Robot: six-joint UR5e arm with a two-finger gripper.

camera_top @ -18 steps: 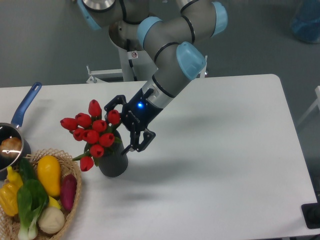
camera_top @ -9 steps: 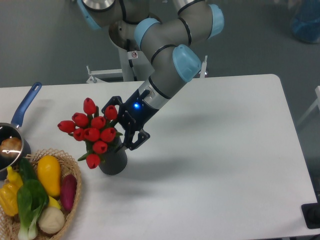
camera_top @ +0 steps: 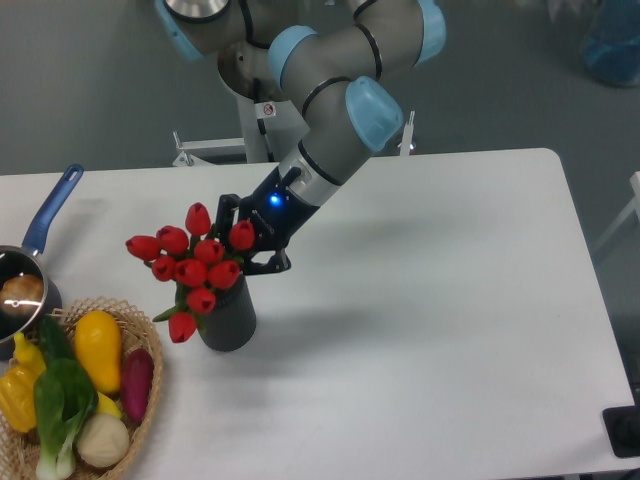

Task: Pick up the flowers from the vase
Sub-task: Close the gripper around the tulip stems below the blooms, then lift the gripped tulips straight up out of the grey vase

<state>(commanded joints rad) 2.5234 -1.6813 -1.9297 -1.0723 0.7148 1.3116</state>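
The flowers (camera_top: 193,268), a bunch of red tulip buds with green stems, stand in the vase (camera_top: 231,322), a short dark grey cylinder near the table's left front. My gripper (camera_top: 243,243) reaches in from the right at the height of the buds. Its dark fingers (camera_top: 272,264) sit above and below the bunch's right side, pressed against it. The fingertips are hidden behind the buds. The stems are still inside the vase's mouth.
A wicker basket (camera_top: 150,395) with colourful vegetables sits at the front left, close to the vase. A blue-handled saucepan (camera_top: 40,230) is at the left edge. The arm (camera_top: 340,110) slopes up and back to the right.
The wide-open fingers have moved in on the bunch and narrowed around it. The tulips have shifted slightly to the right.
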